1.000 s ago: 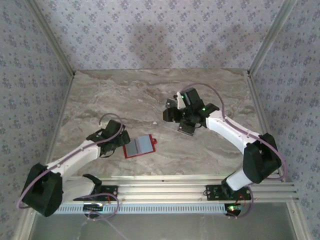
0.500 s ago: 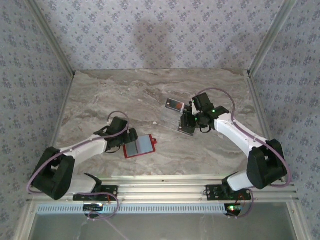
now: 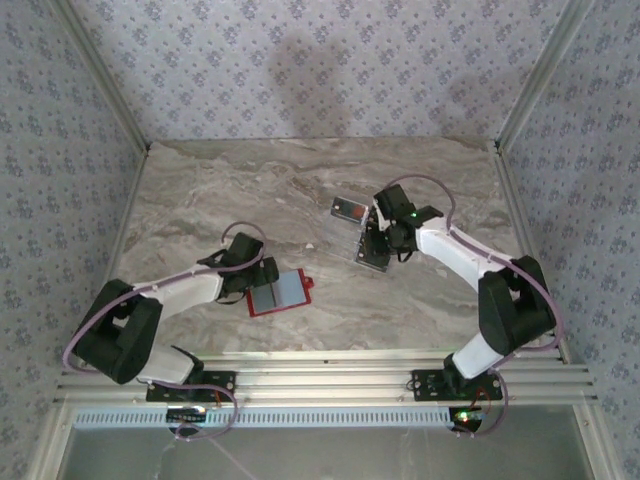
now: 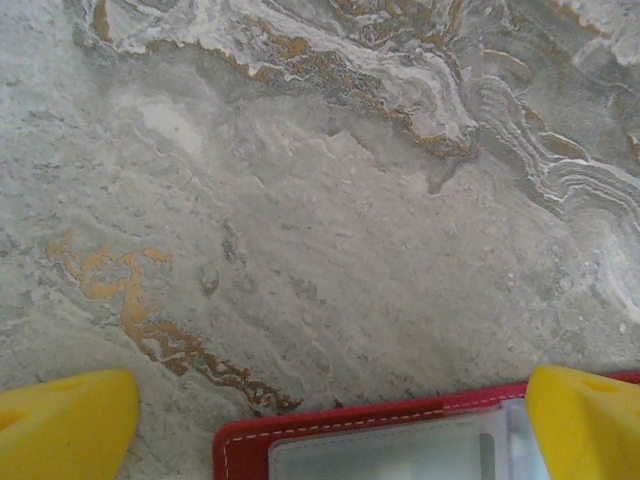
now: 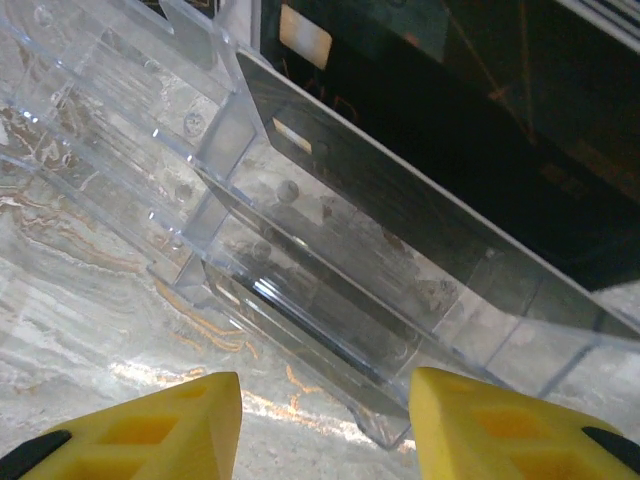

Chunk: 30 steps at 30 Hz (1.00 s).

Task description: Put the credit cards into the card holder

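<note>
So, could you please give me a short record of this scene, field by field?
card holder: red, lying open on the marble table, pale window panel facing up
credit cards: dark, sitting in a clear tiered stand
left jaws: wide open, one on each side of the card holder's edge
right jaws: apart, facing the stand, nothing between them
progress: no card picked up yet
</note>
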Motion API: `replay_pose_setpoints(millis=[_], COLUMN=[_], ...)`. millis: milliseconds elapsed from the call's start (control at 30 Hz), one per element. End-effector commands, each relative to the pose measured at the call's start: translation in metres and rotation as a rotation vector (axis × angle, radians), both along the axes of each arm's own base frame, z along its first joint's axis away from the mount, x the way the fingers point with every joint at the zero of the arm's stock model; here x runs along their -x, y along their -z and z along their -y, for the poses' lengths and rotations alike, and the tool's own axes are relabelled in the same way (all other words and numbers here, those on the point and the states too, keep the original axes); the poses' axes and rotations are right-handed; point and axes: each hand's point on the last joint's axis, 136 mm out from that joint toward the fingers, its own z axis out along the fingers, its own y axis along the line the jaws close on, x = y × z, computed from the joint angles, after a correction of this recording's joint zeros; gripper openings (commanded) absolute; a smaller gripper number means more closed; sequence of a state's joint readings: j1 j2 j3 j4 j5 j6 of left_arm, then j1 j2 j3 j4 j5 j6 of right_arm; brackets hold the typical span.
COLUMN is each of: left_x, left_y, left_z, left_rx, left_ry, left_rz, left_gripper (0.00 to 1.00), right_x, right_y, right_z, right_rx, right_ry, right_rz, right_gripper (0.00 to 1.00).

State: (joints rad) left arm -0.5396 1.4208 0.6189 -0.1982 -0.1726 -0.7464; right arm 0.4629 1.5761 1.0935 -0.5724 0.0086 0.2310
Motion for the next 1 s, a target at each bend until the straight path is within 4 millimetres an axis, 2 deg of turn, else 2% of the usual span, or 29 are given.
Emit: replay_pose_setpoints(millis=[0, 267, 500, 967], left_x=[-0.014, -0.024, -0.03, -0.044], left_y=[-0.002, -0.005, -0.012, -0.024], left_z=[0.039, 0.061, 0.075, 0.106], left_rx=[0.118, 0.132, 0.149, 0.183], left_ry=[0.066, 0.106, 0.129, 0.173], left_rz=[0.023, 0.03, 0.043, 0.064], left_gripper=[1.0, 1.0, 1.0, 1.0], right_x=[-0.005, -0.005, 0.008, 0.023], right_y=[-0.003, 0.012, 0.024, 0.033], right_z=[-0.004, -0.013, -0.011, -0.009], right_rx=[0.057, 0.1, 0.134, 0.137], right_ry=[-0.062, -0.115, -0.138, -0.18], right_rz=[0.017, -0.007, -0.058, -0.109], right_gripper=[0.49, 0.47, 0.44, 0.33])
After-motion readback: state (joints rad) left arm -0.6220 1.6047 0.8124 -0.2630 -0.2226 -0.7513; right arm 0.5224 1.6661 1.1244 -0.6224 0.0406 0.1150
